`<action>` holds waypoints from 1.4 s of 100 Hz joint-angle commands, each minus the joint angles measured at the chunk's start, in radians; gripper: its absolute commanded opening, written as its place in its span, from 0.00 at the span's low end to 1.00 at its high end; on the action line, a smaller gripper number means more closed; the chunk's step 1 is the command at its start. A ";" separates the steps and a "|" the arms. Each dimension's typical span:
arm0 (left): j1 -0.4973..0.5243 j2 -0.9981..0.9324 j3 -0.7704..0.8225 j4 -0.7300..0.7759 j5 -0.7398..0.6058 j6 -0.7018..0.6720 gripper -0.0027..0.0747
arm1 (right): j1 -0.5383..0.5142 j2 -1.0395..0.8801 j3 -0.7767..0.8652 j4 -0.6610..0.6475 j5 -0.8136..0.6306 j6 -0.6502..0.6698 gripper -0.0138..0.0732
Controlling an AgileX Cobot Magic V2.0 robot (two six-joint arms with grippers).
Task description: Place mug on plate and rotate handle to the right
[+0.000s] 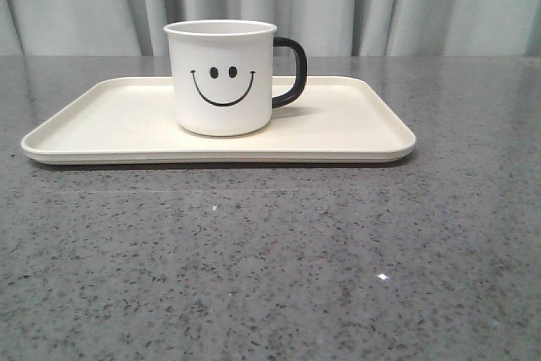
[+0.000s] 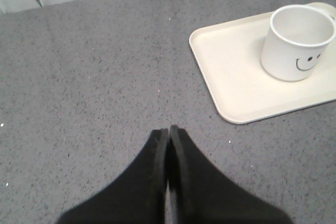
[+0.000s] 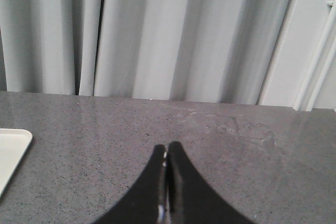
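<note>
On the speckled grey stone worktop (image 1: pixel 270 259) lies the cream rectangular plate (image 1: pixel 101 124), long axis left to right. Near its middle the white smiley-face mug (image 1: pixel 221 78) stands upright, face forward, glossy black loop handle (image 1: pixel 292 72) pointing right. Left gripper (image 2: pixel 168 130) and right gripper (image 3: pixel 167 148) hover empty over bare worktop, fingers pressed together.
</note>
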 commanded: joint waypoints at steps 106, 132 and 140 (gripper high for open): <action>0.147 -0.580 1.040 -0.165 -1.222 0.001 0.01 | -0.005 0.025 -0.015 -0.027 -0.073 -0.003 0.03; 0.160 -0.580 1.125 -0.163 -1.289 0.001 0.01 | -0.005 0.025 -0.015 -0.027 -0.073 -0.003 0.03; 0.176 -0.580 1.125 -0.163 -1.300 0.001 0.01 | -0.005 0.025 -0.015 -0.027 -0.073 -0.003 0.03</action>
